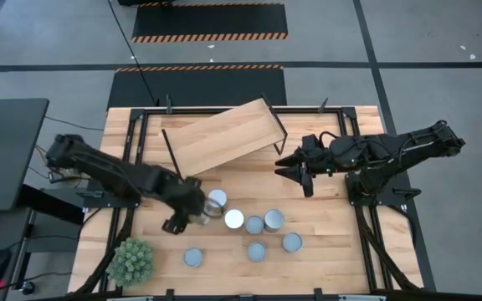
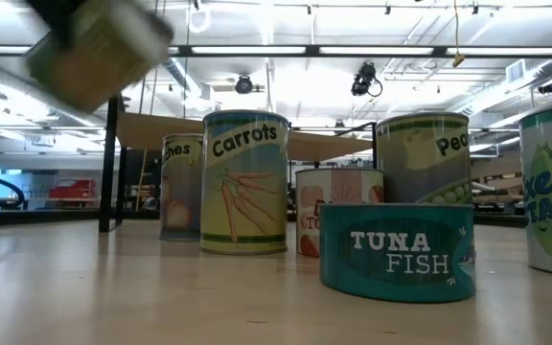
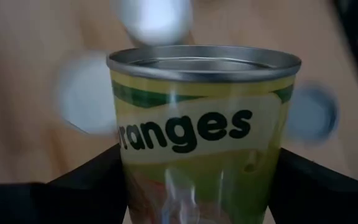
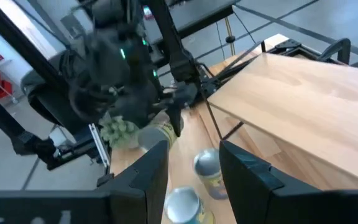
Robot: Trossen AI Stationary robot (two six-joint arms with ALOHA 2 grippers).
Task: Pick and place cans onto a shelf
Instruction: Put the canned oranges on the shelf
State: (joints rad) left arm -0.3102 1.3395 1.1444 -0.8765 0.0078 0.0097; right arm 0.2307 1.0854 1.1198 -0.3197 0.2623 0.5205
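My left gripper is shut on a can with a yellow-green "oranges" label and a silvery top. The low view shows that can up in the air at the left. Several other cans stand upright on their bases on the table, among them carrots, peas and a flat tuna can. The shelf, a tilted light-wood plank on thin black legs, stands at the far middle. My right gripper hovers open beside the shelf's right end, with nothing between its fingers. My left gripper pinches the oranges can by its label side wall between its two fingers, one on each side of the can. The fingers slant down from the table's left. The can is lifted clear of the table and tilted, its silvery top away from the wrist.
A spiky green plant stands at the near left corner. Standing cans cluster just right of my left gripper, with one more nearer the front edge. Black frame rails run along the table's sides.
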